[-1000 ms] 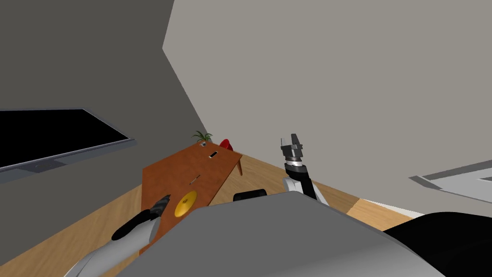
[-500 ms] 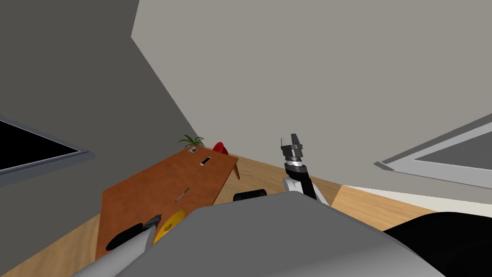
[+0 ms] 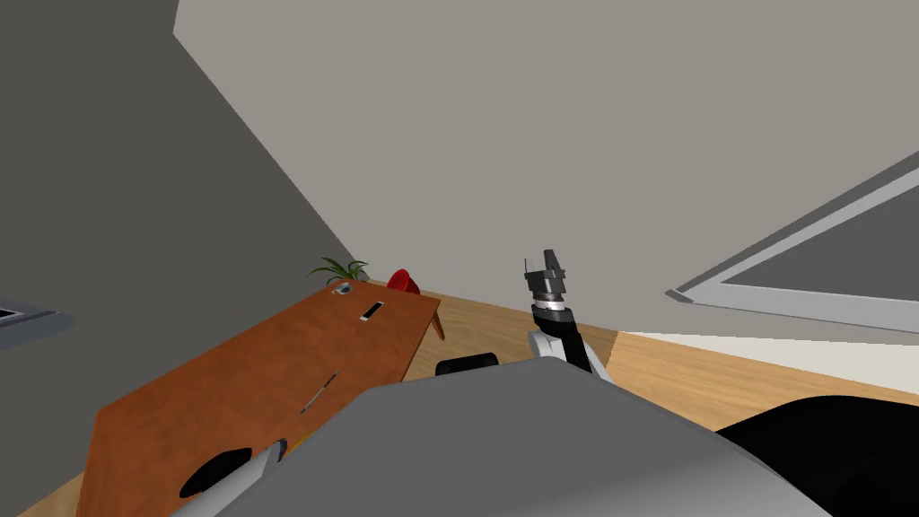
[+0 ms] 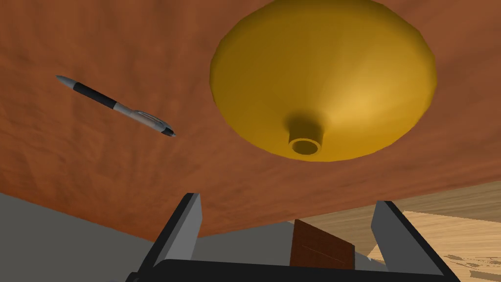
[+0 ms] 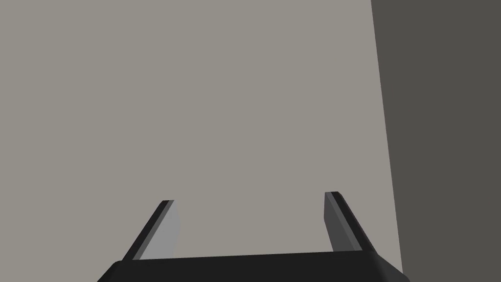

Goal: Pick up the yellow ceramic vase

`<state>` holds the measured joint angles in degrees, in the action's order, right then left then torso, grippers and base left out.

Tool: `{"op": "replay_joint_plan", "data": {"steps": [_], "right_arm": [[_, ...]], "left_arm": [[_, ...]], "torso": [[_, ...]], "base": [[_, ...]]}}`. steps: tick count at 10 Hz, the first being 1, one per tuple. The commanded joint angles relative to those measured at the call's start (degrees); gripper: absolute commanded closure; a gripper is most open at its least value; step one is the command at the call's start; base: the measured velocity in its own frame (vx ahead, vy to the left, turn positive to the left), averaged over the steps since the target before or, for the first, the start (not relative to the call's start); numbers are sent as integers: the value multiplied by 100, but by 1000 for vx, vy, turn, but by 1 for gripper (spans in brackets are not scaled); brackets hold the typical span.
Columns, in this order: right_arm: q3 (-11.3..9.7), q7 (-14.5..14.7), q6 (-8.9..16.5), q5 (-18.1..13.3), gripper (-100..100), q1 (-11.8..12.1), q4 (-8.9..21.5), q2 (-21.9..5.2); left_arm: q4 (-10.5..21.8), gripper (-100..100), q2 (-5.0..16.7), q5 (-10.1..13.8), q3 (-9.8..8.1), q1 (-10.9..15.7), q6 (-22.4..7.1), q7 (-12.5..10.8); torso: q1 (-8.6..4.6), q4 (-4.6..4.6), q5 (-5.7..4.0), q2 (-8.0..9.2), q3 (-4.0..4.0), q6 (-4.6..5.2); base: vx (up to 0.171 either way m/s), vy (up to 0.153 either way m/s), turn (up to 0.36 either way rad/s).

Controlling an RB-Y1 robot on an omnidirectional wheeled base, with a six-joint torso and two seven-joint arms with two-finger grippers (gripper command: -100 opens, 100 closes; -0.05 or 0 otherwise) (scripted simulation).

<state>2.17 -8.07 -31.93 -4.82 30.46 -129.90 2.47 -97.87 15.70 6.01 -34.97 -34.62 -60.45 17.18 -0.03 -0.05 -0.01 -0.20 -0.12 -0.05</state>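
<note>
Vase [image 4: 323,73], yellow, squat and wide-bellied with a short narrow neck, is standing neck-up on the reddish-brown counter [image 4: 98,161], near its edge, at twelve o'clock from the left tool [image 4: 288,199]. That tool is hovering just short of it, its two fingers spread wide and gripping nothing. A grey-and-black pen [image 4: 115,105] is lying on the counter at the tool's ten o'clock, apart from the vase. In the head view, toward eleven o'clock, a small dark-and-white flat object [image 3: 371,311] is lying near the counter's far end, with a potted plant [image 3: 336,267] and something red [image 3: 402,280] showing at or just past it. The right tool [image 3: 547,262] is pointing up at about one o'clock, fingers likewise parted and empty.

The risk, judged from here: the belly is looking broader than the gap between the fingers, so a straight advance may end up shoving the vase across the counter instead of gripping it. The slim, smooth neck may also be slipping out from between thin blades.

No brand, label or writing is showing legibly on vase or pen.
</note>
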Motion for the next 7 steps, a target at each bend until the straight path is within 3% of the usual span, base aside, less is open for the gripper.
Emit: {"op": "replay_joint_plan", "data": {"steps": [1, 2, 3, 4, 5, 7], "right_arm": [[0, 0, 0, 0, 0, 0, 0, 0], [0, 0, 0, 0, 0, 0, 0, 0], [0, 0, 0, 0, 0, 0, 0, 0], [0, 0, 0, 0, 0, 0, 0, 0], [0, 0, 0, 0, 0, 0, 0, 0], [-1, 0, 0, 0, 0, -3, 0, 1]], "left_arm": [[162, -100, -48, 25, -18, 23, -133, -5], [265, -100, -144, 58, 11, 27, -208, -13], [281, -100, -99, 14, 11, 54, -93, -16], [297, 0, -106, 17, 14, 58, -106, -18], [582, -100, -21, -81, -23, 291, -134, -176], [884, -100, 62, -179, -60, 524, -163, -335]], "torso": [[0, 0, 0, 0, 0, 0], [-1, 1, 0, 4, 2, 1], [-1, 1, 0, 6, 3, 0], [-3, 2, -1, 12, 7, -1], [-5, 4, -2, 16, 9, -1], [-7, 14, -2, 67, 38, 2]], "base": [[38, 10, -88], [32, 14, -81], [14, 8, -15], [0, 0, 0], [-82, -3, -222], [-166, -12, -216]]}}
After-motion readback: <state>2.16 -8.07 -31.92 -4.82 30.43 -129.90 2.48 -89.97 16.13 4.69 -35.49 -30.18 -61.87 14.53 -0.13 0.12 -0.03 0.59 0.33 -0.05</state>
